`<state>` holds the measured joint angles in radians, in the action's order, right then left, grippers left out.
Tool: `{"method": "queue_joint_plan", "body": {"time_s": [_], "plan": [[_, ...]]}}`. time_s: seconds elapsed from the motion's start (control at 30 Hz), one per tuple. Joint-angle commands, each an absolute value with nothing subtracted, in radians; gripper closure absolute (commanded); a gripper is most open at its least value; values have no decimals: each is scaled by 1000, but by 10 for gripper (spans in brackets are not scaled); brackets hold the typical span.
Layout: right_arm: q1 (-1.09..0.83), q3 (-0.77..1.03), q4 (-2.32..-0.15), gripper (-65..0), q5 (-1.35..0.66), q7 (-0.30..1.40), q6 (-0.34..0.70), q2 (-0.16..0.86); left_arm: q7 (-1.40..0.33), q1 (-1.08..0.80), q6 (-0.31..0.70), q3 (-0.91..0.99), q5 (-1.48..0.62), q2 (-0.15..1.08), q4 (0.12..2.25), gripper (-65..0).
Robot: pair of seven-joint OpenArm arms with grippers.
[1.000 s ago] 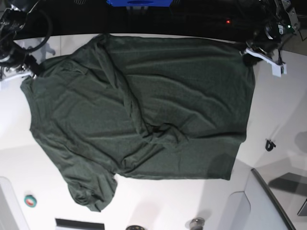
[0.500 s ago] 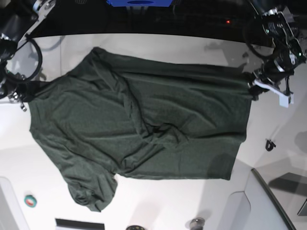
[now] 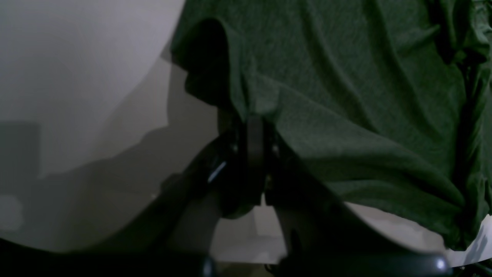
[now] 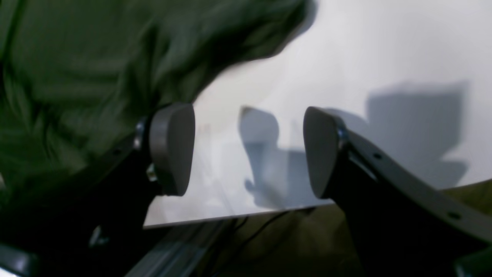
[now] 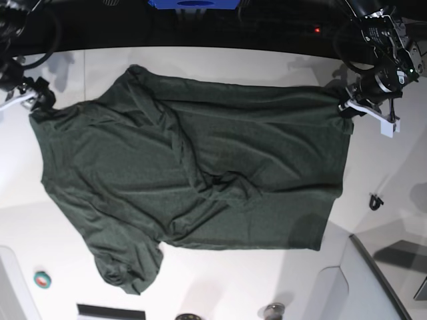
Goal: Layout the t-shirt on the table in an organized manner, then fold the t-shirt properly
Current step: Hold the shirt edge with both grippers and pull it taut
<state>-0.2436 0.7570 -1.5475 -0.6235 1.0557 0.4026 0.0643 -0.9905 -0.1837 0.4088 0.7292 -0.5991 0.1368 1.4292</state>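
- From overhead the table [image 5: 373, 160] looks evenly and brightly lit, while the far side behind it falls into near black, broken by one small red light [image 5: 317, 29].
- Soft grey shadows lie on the white top under the arms at the far left and far right.
- The t-shirt [image 5: 200, 167] reads dark and slightly grainy, its folds showing as darker lines.
- The left wrist view is dim and murky; the left gripper [image 3: 255, 142] is almost a silhouette, with broad grey shadows on the table beside it.
- The right wrist view is brighter, with crisp gripper shadows on the white, but the cloth there is smeared by blur.
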Motion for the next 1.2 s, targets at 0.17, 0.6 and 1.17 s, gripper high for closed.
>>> {"method": "queue_joint_plan", "body": {"time_s": [0.17, 0.6, 1.17], "plan": [[-302, 536, -1561, -417, -644, 1049, 418, 19, -980, -185, 414, 731, -611, 153, 1449, 0], [-298, 357, -1469, -417, -645, 1001, 418, 7, -980, -186, 414, 731, -611, 153, 1449, 0], [-371, 344, -1609, -6, -656, 1155, 420, 10, -980, -260, 414, 731, -610, 154, 1563, 0]]}}
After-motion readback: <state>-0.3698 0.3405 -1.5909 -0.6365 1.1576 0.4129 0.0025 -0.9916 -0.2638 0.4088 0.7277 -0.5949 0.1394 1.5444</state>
